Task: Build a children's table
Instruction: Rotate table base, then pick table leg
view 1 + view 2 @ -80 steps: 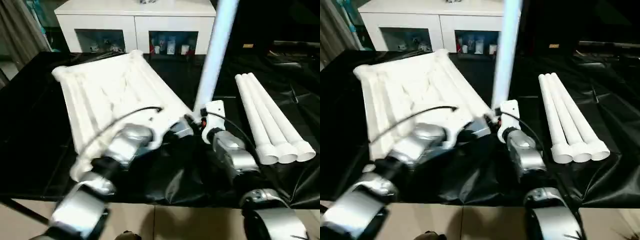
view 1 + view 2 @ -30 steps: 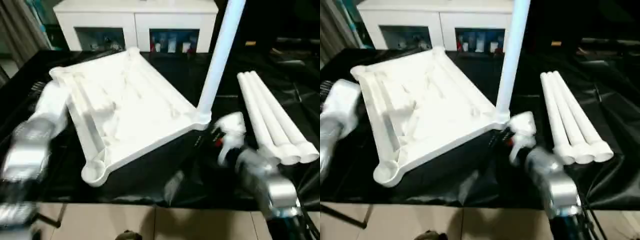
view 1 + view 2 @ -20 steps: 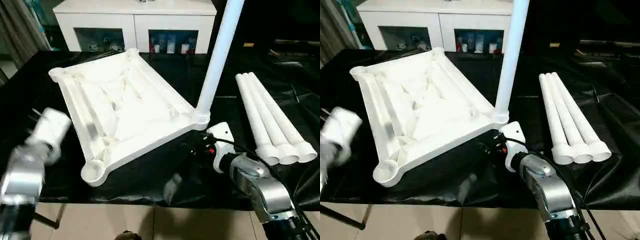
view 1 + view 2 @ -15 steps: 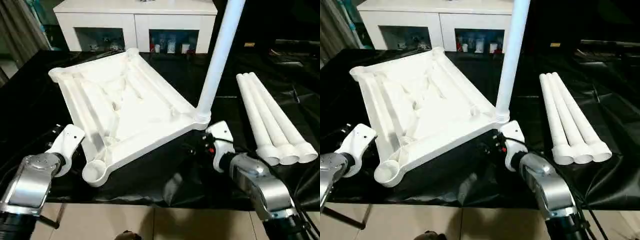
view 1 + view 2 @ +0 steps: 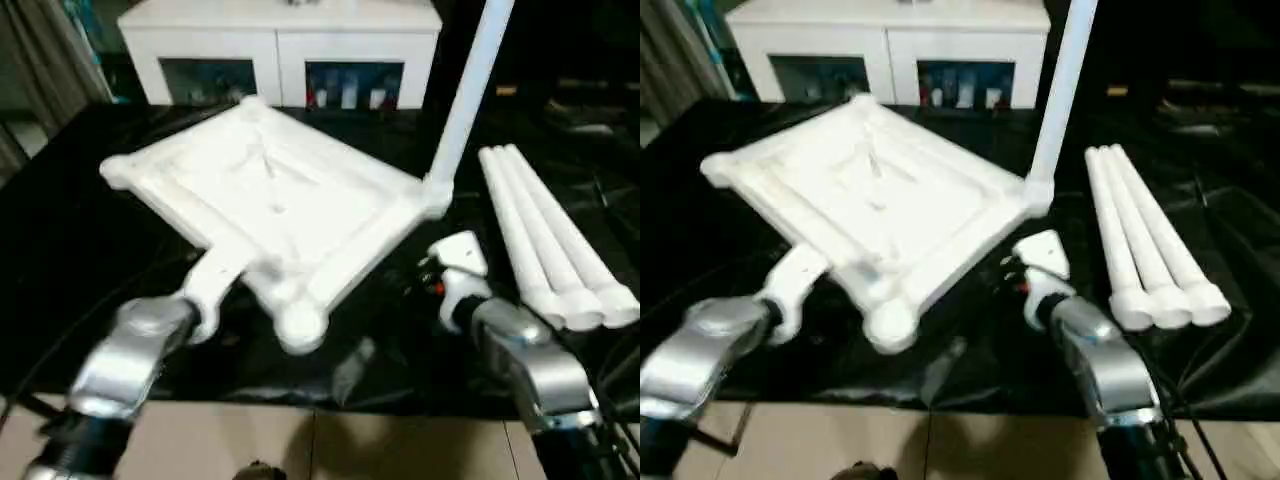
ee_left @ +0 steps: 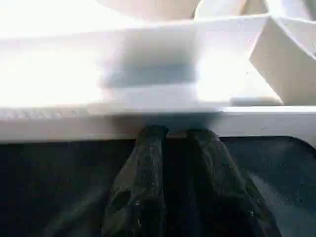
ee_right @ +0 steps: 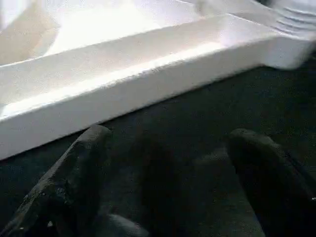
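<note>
The children's table top (image 5: 270,200) is lying upside down on the black-covered table (image 5: 60,240), turned so that one round corner socket (image 5: 300,325) is pointing toward the robot. One white leg (image 5: 465,95) is standing upright in the far right corner socket, and three more legs (image 5: 545,235) are lying side by side on the black cover, well apart to the right of the top.

The left arm is reaching forward and inward from the lower left, its silver forearm angled up toward the near left edge of the top. The left claw (image 6: 173,136) is pressing its two black fingers (image 6: 148,148) against the lower rim of that edge, with only a narrow gap between them; whether they are pinching the rim cannot be told.

The right arm is stretching forward from the lower right, wrist bent down. The right claw (image 7: 168,148) is hanging just short of the top's near right edge, its fingers (image 7: 86,158) standing wide apart over the black cover and gripping nothing.

A white cabinet (image 5: 280,40) is standing behind the table.
</note>
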Robot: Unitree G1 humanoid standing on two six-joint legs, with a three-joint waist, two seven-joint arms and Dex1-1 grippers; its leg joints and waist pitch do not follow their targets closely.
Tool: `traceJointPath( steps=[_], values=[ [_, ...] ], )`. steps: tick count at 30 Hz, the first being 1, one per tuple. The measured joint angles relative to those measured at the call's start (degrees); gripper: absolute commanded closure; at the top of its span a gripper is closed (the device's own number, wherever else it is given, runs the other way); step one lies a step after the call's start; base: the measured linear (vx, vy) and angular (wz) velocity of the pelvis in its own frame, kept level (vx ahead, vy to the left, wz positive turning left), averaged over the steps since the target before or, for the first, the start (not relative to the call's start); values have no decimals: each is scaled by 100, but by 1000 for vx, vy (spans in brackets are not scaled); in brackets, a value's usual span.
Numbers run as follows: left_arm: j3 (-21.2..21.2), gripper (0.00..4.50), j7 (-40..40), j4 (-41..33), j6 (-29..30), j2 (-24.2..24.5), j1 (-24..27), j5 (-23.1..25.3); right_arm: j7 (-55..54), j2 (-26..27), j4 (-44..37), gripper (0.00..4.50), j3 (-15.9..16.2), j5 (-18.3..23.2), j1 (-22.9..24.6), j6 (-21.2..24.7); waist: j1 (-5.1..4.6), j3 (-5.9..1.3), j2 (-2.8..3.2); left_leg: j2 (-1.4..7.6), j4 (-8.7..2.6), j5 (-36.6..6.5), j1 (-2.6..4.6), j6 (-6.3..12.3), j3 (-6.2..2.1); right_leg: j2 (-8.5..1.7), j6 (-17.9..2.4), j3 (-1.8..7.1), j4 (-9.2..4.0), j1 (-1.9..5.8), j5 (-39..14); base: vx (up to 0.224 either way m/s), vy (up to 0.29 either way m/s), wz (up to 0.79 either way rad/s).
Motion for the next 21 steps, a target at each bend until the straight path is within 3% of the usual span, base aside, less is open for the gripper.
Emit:
traceJointPath(
  steps=[6, 15, 18, 21],
  values=[
    [-167, 348, 504, 1052, -805, -665, -630, 218, -336, -88, -340, 52, -367, -21, -234, 874, -41, -13, 88, -2, 0, 1, 0, 0, -1, 2, 15, 8, 1, -5, 13, 0, 0, 0],
    [-418, 348, 741, 2186, -1898, -1533, -1331, 232, -470, -452, -433, 52, -509, -128, -999, 1933, -34, -42, 159, -4, 19, 8, -7, 8, 2, 1, 18, 16, -1, -6, 12, 0, 0, 0],
    [-467, 346, 633, 2201, -2180, -1597, -1319, 151, -498, -640, -307, 35, -686, -142, -1312, 2197, -52, -42, 158, -4, 23, 8, -8, 10, 2, 2, 19, 20, -1, -9, 11, 0, 0, 0],
    [-468, 344, 230, 1624, -2185, -1418, -1132, -49, -585, -732, 33, 7, -864, -148, -1564, 2504, -72, -41, 155, -1, 22, 8, -8, 10, 5, 3, 20, 20, 2, -14, 10, 0, 0, 0]
  ],
)
